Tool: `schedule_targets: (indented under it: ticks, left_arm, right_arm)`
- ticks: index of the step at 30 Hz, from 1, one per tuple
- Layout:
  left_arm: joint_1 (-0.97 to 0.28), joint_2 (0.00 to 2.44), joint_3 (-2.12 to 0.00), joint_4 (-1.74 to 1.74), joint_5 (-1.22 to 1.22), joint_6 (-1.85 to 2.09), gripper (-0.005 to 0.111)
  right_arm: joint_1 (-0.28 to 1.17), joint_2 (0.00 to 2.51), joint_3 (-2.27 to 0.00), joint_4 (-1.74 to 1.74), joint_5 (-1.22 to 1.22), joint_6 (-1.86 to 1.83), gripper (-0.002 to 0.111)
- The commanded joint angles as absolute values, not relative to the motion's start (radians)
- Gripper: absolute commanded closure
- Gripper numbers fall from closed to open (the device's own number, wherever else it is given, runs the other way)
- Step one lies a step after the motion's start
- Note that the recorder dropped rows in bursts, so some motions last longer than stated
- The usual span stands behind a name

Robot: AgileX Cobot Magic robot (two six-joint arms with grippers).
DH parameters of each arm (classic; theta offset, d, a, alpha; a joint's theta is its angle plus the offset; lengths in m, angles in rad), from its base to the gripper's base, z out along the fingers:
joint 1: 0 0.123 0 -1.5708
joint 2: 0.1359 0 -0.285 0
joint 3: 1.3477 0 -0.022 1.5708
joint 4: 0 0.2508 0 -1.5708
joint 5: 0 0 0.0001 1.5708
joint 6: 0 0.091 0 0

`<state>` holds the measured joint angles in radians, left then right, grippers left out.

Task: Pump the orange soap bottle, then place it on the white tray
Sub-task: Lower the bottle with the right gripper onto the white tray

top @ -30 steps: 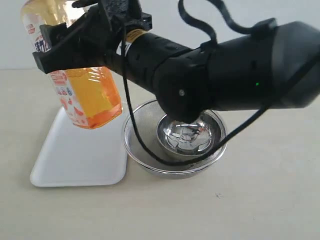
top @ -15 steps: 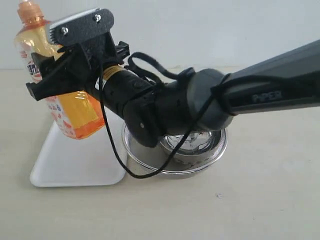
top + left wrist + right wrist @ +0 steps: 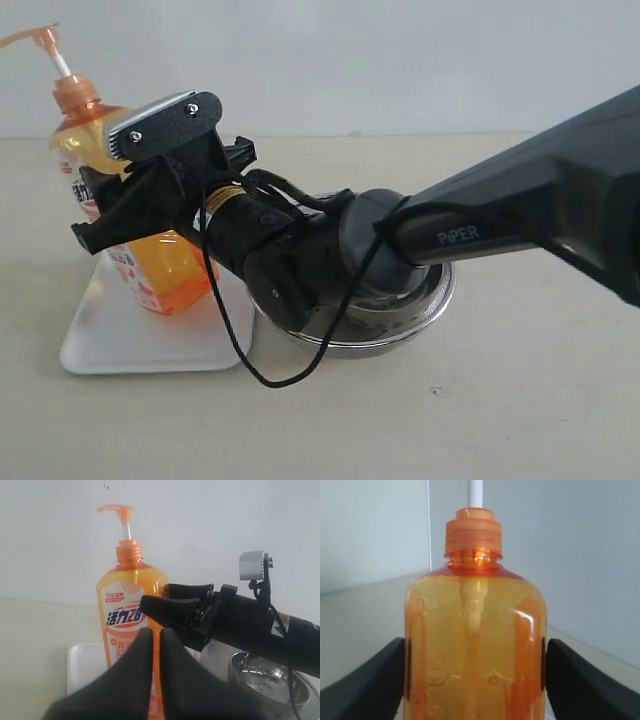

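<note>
right gripper (image 3: 88,208) clamps the upright orange soap bottle (image 3: 170,275) mid-body, over the white tray (image 3: 130,342).

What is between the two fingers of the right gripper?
The orange soap bottle fills the gap between the right gripper's fingers; the right wrist view shows it.

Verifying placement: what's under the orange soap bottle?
The white tray lies beneath the orange soap bottle. The right arm covers one edge of the base, so whether it rests flat cannot be seen.
</note>
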<state>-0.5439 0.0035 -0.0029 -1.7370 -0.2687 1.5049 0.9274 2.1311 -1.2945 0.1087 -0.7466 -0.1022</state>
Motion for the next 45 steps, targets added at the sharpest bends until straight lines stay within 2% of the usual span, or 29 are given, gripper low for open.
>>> schedule_targets:
  ticks: [1, 30, 31, 33, 34, 36, 43, 45]
  left_arm:
    - [-0.544, 0.0, 0.0, -1.744, -0.257, 1.498, 0.102]
    - [-0.544, 0.0, 0.0, -1.744, -0.259, 1.498, 0.102]
    - [-0.544, 0.0, 0.0, -1.744, -0.259, 1.498, 0.102]
    - [-0.544, 0.0, 0.0, -1.744, -0.259, 1.498, 0.102]
    - [-0.544, 0.0, 0.0, -1.744, -0.259, 1.498, 0.102]
    - [-0.544, 0.0, 0.0, -1.744, -0.259, 1.498, 0.102]
    - [-0.544, 0.0, 0.0, -1.744, -0.259, 1.498, 0.102]
    - [-0.544, 0.0, 0.0, -1.744, -0.259, 1.498, 0.102]
  right_arm:
    - [0.928, 2.107, -1.316, 0.098, -0.908, -0.109, 0.108]
    - [0.928, 2.045, -1.316, 0.08, -0.448, -0.14, 0.108]
    - [0.928, 2.045, -1.316, 0.08, -0.434, -0.14, 0.107]
    - [0.928, 2.045, -1.316, 0.08, -0.376, -0.14, 0.097]
    - [0.928, 2.045, -1.316, 0.082, -0.345, -0.14, 0.087]
    - [0.928, 2.045, -1.316, 0.082, -0.306, -0.139, 0.079]
    - [0.928, 2.045, -1.316, 0.08, -0.189, -0.163, 0.078]
    - [0.928, 2.045, -1.316, 0.08, -0.168, -0.167, 0.071]
